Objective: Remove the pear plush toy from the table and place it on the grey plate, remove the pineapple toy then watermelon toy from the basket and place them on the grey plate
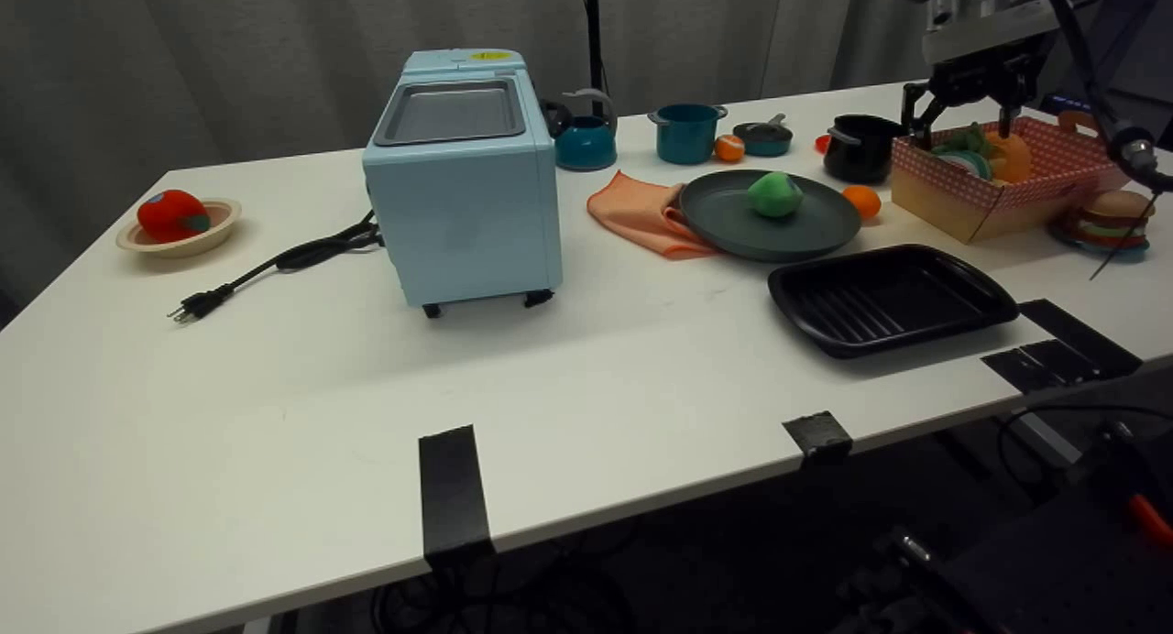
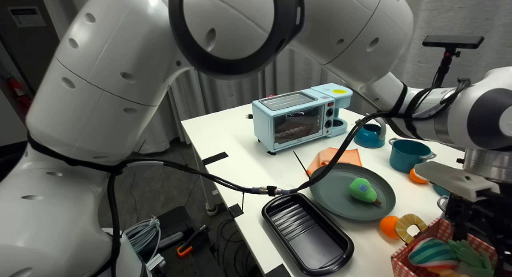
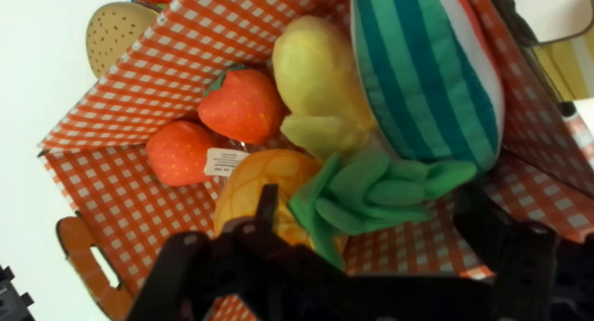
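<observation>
The green pear plush [image 1: 774, 194] lies on the grey plate [image 1: 719, 226]; both also show in an exterior view as pear [image 2: 363, 190] and plate [image 2: 334, 201]. The red-checked basket [image 1: 944, 203] holds the pineapple toy [image 3: 264, 172], orange with green leaves, and the striped watermelon toy [image 3: 427, 75]. The watermelon also shows in an exterior view [image 2: 434, 253]. My gripper [image 3: 369, 202] is over the basket, fingers wide apart and empty. Its left finger in the wrist view overlaps the pineapple's orange body, and its right finger is beyond the leaf tips. Part of the pineapple is hidden behind the left finger.
Two strawberries [image 3: 241, 105] and a yellow fruit [image 3: 320, 70] share the basket. A toy burger [image 1: 1113, 217], black pot [image 1: 861, 148], orange [image 1: 861, 202] and black pan [image 1: 893, 300] stand around it. A blue toaster oven [image 1: 467, 222] stands beyond the plate.
</observation>
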You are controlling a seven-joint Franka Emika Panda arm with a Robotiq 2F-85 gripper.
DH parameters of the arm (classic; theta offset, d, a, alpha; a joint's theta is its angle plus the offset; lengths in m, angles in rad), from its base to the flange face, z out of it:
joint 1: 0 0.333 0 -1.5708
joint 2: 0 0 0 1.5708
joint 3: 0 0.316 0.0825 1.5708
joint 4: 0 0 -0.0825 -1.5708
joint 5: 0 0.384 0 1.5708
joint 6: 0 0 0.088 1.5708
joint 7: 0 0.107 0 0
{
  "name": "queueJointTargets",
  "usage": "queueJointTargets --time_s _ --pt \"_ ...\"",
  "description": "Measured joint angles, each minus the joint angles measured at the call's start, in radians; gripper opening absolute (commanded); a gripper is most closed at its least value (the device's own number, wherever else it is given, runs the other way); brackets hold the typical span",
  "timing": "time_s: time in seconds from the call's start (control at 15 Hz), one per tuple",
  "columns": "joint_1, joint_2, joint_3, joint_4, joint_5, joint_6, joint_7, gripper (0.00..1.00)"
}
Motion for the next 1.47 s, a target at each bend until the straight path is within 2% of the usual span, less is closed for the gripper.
queueJointTargets --time_s 0.53,0.67,0.8,1.47 --pt "0.006 0.014 0.0 0.004 0.0 0.0 0.009 0.03" --pt "0.006 0.012 0.0 0.004 0.0 0.0 0.009 0.0" --pt "0.007 0.004 0.0 0.006 0.0 0.001 0.009 0.02" --pt "0.007 -0.115 0.014 0.048 0.042 0.002 0.008 0.02"
